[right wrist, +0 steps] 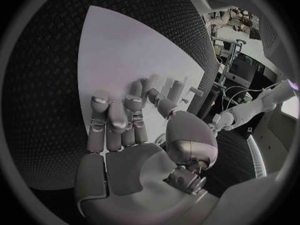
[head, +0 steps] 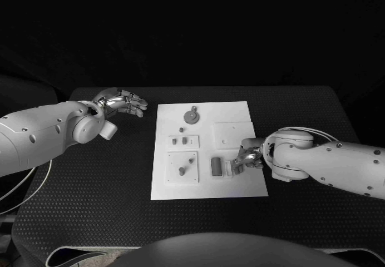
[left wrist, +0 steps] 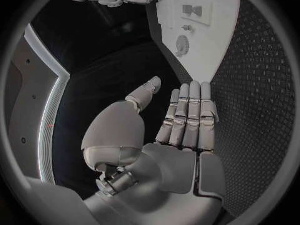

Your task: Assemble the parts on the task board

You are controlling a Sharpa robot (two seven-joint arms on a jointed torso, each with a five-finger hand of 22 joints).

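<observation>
Nearest the camera, the white task board (head: 210, 189) lies mid-table with small parts (head: 183, 167) on it. At its four o'clock edge the right hand (head: 245, 157) rests fingers-down; whether it grips anything is unclear. At ten o'clock, off the board, the left hand (head: 122, 102) hovers, fingers straight, empty.

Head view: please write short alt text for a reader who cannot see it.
A white task board lies on a black table; the right hand rests at its right edge, beside a dark part. The left hand hovers left of the board, holding nothing.

Right hand (head: 248, 158) rests on task board (head: 241, 186).
</observation>
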